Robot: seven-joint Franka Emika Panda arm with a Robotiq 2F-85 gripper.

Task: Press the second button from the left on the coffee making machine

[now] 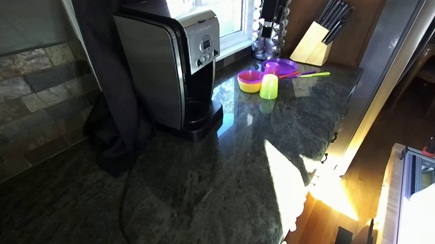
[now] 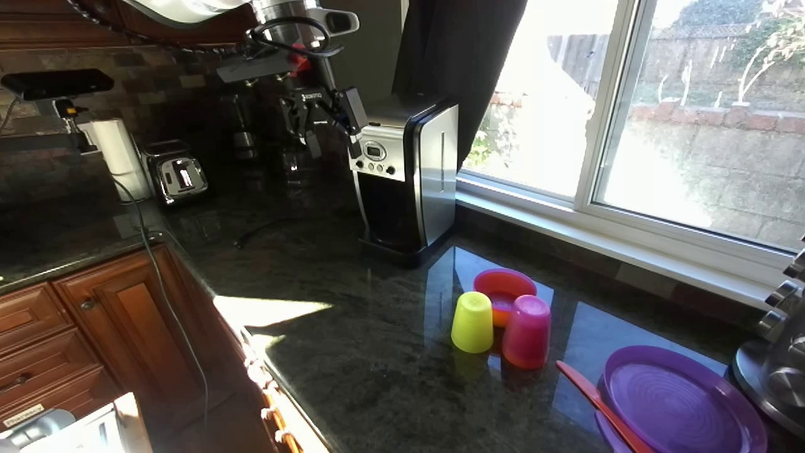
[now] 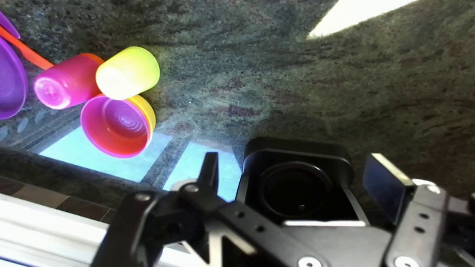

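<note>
Presently we are seeing the gripper point(image 2: 333, 139) with its fingers point(image 3: 384, 187) spread wide apart, gripping nothing, near the front of the coffee making machine point(image 1: 151, 71), which is standing on the dark counter point(image 1: 225, 203) beside the window point(image 2: 594, 151). Because the buttons point(image 1: 210, 56) are sitting close beside dark knobs point(image 1: 199, 62), a spread finger could be catching the wrong control, or our count from the left could be straying; a hard push could be sliding the machine. On its front we are reading the brand name “Cuisinart” point(image 1: 204, 28); a pale label point(image 2: 24, 415) is proving too blurred for us
</note>
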